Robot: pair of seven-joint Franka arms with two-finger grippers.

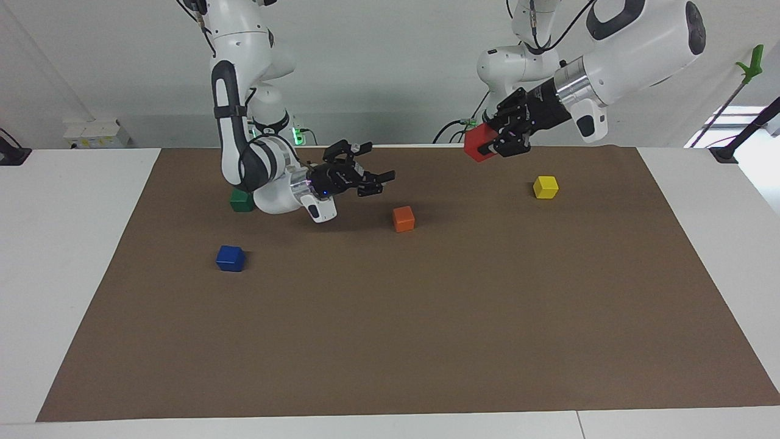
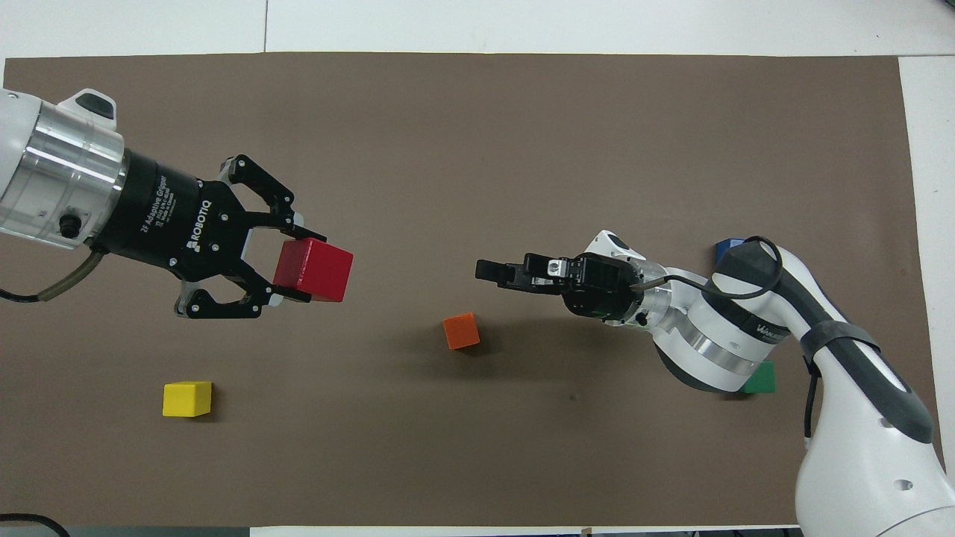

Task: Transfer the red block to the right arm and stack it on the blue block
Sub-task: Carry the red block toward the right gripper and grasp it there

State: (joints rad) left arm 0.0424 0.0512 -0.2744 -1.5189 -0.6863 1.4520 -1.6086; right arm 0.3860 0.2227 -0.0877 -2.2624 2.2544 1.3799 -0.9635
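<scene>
So the left gripper (image 1: pixel 495 141) has the red block (image 1: pixel 479 146) pinched between its fingertips and is holding it up in the air, over the brown mat (image 1: pixel 426 341) toward the left arm's end of the table, with most of the cube sticking out past the fingers. The right gripper (image 1: pixel 373 180) is turned sideways facing it, fingers spread wide and empty, hanging over the mat close to the orange block (image 1: pixel 403 218); the two grippers are well apart, so the handoff isn't happening yet. My guess is the cube is light and rigid, wood or plastic with smooth painted faces, so it won't squash but could twist or slip if grabbed by a corner. I'd say the right gripper should take the exposed end, flat on two opposite faces, crosswise to the left one's grip so the fingers don't clash. The blue block (image 1: pixel 230 258) sits on the mat at the right arm's end, farther from the robots than the green block (image 1: pixel 241 201), with nothing on it. A yellow block (image 1: pixel 545 186) sits near the left arm's end. Readable text: "ROBOTIQ" and "2F Adaptive Gripper" on the left gripper's body in the overhead view; there's lettering on the right arm (image 2: pixel 753 328) near the wrist that I can't read.
</scene>
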